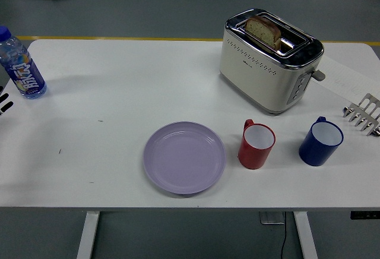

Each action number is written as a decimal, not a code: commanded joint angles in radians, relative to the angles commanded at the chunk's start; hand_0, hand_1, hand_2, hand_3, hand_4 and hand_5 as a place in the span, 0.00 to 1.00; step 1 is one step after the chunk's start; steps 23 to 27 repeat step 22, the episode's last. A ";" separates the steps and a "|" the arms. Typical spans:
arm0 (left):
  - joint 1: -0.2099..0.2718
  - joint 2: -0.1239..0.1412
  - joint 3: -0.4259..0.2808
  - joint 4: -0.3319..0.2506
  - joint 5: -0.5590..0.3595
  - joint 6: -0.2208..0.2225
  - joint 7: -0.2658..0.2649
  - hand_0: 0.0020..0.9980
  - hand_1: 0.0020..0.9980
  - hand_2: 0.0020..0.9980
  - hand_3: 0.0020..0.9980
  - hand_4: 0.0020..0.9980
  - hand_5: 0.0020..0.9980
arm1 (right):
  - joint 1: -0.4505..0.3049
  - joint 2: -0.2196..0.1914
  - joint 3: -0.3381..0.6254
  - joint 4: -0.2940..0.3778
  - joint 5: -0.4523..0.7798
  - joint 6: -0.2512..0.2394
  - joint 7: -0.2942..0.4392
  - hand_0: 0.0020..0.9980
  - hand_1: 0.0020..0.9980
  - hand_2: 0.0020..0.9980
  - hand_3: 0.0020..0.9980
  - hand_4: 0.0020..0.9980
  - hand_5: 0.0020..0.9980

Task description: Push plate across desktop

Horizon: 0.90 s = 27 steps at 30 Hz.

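One white table [119,92] on grey floor [148,3].

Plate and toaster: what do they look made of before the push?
Plate: probably plastic or melamine, with a matte lilac surface and no sharp glare. Toaster: cream painted body under a polished, mirror-bright metal top, likely steel.

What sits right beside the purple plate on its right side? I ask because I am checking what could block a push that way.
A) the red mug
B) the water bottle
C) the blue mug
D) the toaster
A: the red mug stands just right of the purple plate, a narrow gap between them, while the blue mug stands farther right.
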 joint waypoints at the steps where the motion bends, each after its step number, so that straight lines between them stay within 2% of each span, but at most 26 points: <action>1: 0.000 0.001 -0.001 0.000 0.000 0.000 0.000 0.73 0.77 0.76 0.71 0.61 1.00 | 0.000 0.000 0.001 0.000 -0.001 0.000 0.000 0.66 0.64 0.73 0.79 0.52 0.59; 27: 0.001 0.007 0.032 -0.009 0.002 0.000 0.000 0.73 0.77 0.76 0.71 0.61 1.00 | -0.016 0.005 0.002 0.007 0.012 -0.014 -0.006 0.66 0.64 0.73 0.79 0.52 0.59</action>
